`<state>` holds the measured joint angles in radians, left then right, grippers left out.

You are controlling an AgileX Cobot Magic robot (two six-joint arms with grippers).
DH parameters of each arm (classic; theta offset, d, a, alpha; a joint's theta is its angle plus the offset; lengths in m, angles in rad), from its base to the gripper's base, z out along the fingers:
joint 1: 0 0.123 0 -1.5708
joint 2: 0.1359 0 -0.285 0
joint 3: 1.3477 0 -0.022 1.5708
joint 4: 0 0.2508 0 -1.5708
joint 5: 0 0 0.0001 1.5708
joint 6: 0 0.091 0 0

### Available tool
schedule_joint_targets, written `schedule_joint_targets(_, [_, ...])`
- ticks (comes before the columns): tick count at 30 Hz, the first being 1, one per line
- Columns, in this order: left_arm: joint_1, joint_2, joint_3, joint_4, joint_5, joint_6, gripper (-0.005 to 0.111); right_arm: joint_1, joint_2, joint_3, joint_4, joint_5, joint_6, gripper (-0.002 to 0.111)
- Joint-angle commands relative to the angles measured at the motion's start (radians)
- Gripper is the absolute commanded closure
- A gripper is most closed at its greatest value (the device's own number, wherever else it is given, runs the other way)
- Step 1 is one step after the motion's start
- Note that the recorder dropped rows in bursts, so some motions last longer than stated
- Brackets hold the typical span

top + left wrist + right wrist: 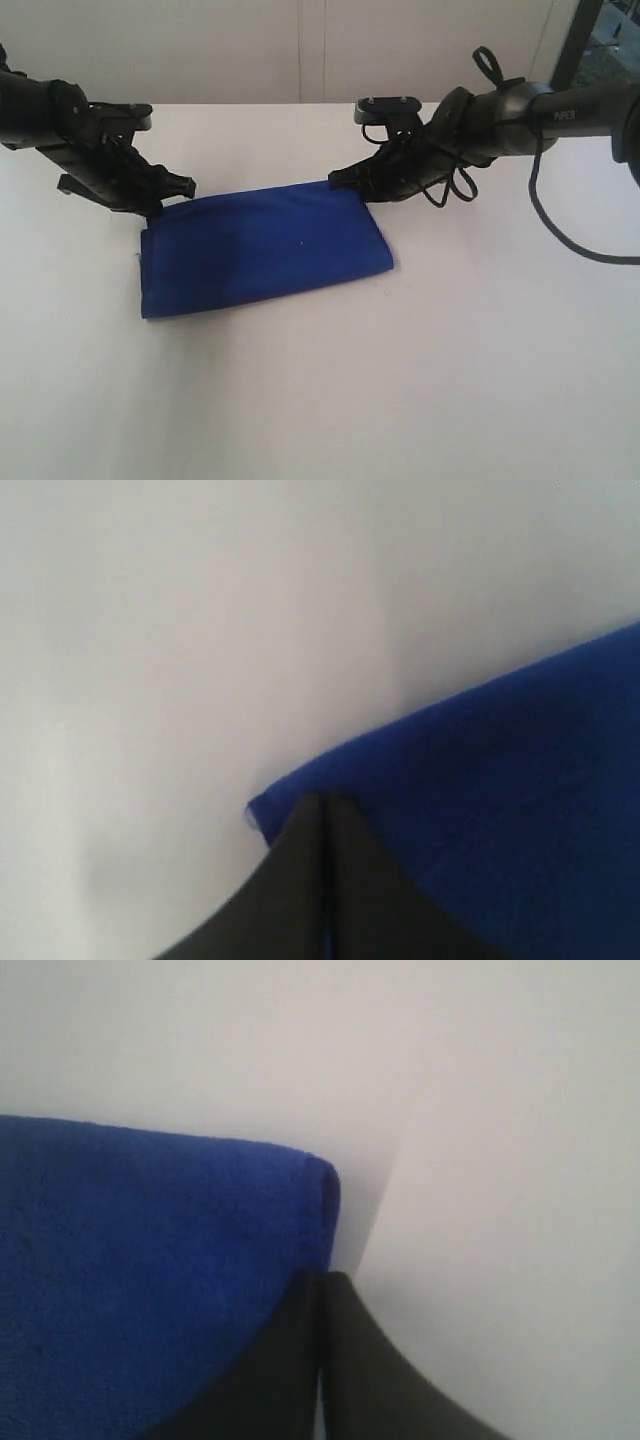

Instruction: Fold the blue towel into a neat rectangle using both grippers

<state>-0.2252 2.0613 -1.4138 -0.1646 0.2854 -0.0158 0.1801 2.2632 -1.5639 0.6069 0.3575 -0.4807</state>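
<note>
- Black left gripper [157,208] sits at the far left corner of the towel. Its jaws are pressed together with only a hairline seam between them. The tip lies over the corner, and I cannot tell whether any cloth is pinched in it.
- Blue towel [262,250] lies flat on the white table [480,380] between the two arms. It is already doubled into a thick oblong, with a fairly straight near edge and a rounded fold at its right end.
- Right gripper [335,182] rests at the far right corner, closed just as tightly, with its tip on the fold's end. Whether it has hold of the cloth is also unclear.
- My reading is that one fold is down and the next grasp comes at these two corners.
- To do it well, both sets of jaws should open just enough to nip every layer at its corner.
- Both arms should then rise together and travel at one pace, keeping the far edge taut between them so the corners land square on the near edge.
- Uneven lift would skew the stack or let an inner layer slip out.
</note>
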Motion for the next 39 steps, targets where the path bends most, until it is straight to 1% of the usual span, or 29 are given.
schedule_joint_targets(1, [0.003, -0.095, 0.005, 0.003, 0.001, -0.004, 0.107, -0.016, -0.079, -0.005, -0.005, -0.005, -0.005, 0.108])
schedule_joint_targets(4, [0.003, -0.131, 0.005, 0.003, 0.029, -0.004, 0.107, -0.026, -0.124, -0.005, -0.019, 0.043, -0.005, 0.108])
schedule_joint_targets(9, [0.003, -0.141, 0.012, 0.003, 0.135, -0.006, 0.107, -0.028, -0.189, 0.022, -0.045, 0.156, -0.013, 0.108])
schedule_joint_targets(12, [0.001, -0.146, 0.050, 0.003, 0.135, -0.006, 0.107, -0.020, -0.215, 0.063, -0.110, 0.199, -0.013, 0.108])
schedule_joint_targets(16, [-0.009, -0.150, 0.137, 0.003, 0.101, -0.006, 0.107, 0.002, -0.227, 0.134, -0.130, 0.203, -0.013, 0.108])
schedule_joint_targets(20, [-0.029, -0.150, 0.212, -0.006, -0.012, -0.008, 0.107, 0.029, -0.227, 0.192, -0.157, 0.167, -0.013, 0.108])
schedule_joint_targets(21, [-0.031, -0.150, 0.217, -0.008, -0.034, -0.010, 0.107, 0.035, -0.227, 0.200, -0.161, 0.159, -0.013, 0.108])
schedule_joint_targets(27, [-0.033, -0.097, 0.219, -0.010, -0.059, -0.010, 0.107, 0.040, -0.227, 0.240, -0.166, 0.148, -0.013, 0.108])
schedule_joint_targets(31, [-0.051, -0.046, 0.219, -0.010, -0.075, -0.010, 0.107, 0.040, -0.225, 0.251, -0.171, 0.125, -0.013, 0.108])
schedule_joint_targets(36, [-0.068, -0.019, 0.215, -0.020, -0.128, -0.010, 0.107, 0.040, -0.191, 0.251, -0.186, 0.123, -0.007, 0.108])
schedule_joint_targets(39, [-0.076, -0.014, 0.215, -0.019, -0.134, -0.010, 0.107, 0.040, -0.176, 0.251, -0.206, 0.125, 0.017, 0.108])
